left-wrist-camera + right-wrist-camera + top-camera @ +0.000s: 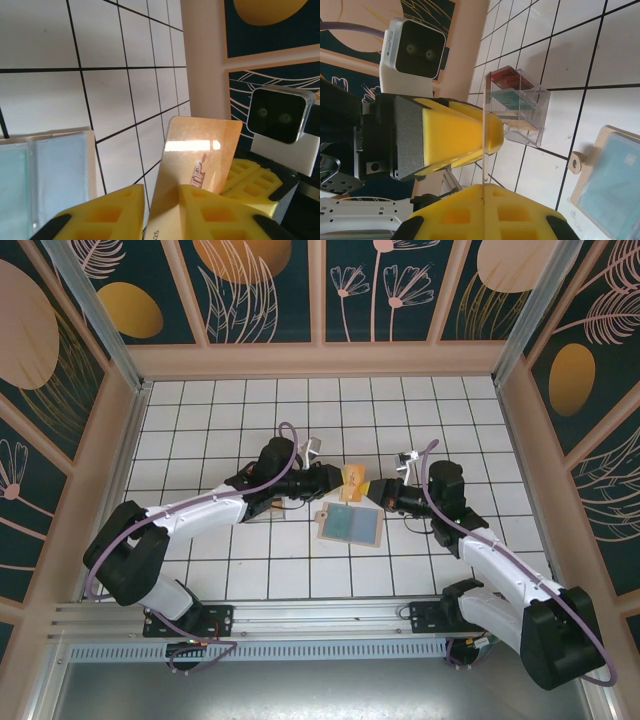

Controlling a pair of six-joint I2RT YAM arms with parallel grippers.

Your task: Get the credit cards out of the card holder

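Observation:
A tan-orange credit card [200, 150] hangs above the table between both grippers [352, 478]. My right gripper [485, 189] is shut on it, and the card [484, 150] stands edge-on in the seam of its fingers. My left gripper [162, 192] is open. The card passes between its fingers, and a sliver of tile shows beside the left finger [100, 215]. The card holder [350, 525] lies open on the tiles below, light blue face up [45, 180] [610, 185]. A red card [505, 77] and a teal card [512, 97] sit in a clear tray.
The clear plastic tray [520, 107] stands on the tiles under the left arm. The two grippers [340, 480] [380, 490] nearly touch over the table's middle. Patterned walls [320, 290] enclose the tiled table on three sides.

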